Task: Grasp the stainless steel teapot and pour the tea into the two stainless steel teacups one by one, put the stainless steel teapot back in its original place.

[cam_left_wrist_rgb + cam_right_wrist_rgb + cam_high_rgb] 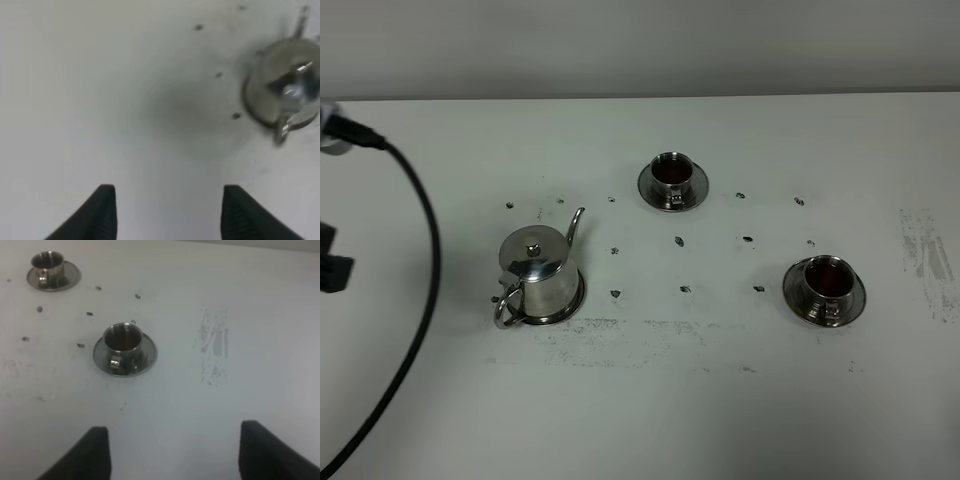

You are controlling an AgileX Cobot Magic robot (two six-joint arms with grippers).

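Observation:
The stainless steel teapot [540, 268] stands upright on its round tray, the original place [579, 297], left of the table's middle, with its spout pointing away and its handle toward the front. One teacup [672, 178] on a saucer sits at the back centre. The other teacup [825, 286] sits at the right. Both look dark reddish inside. My left gripper [170, 212] is open over bare table, apart from the teapot [287, 90]. My right gripper [175, 452] is open and empty, short of the nearer teacup [124, 346]; the farther teacup [49, 269] lies beyond.
A thick black cable [415, 300] curves down the far left of the white table [720, 400], beside dark parts of the left arm [332, 262]. Small dark specks dot the table between the pot and cups, and grey scuffs [925, 255] mark its right side.

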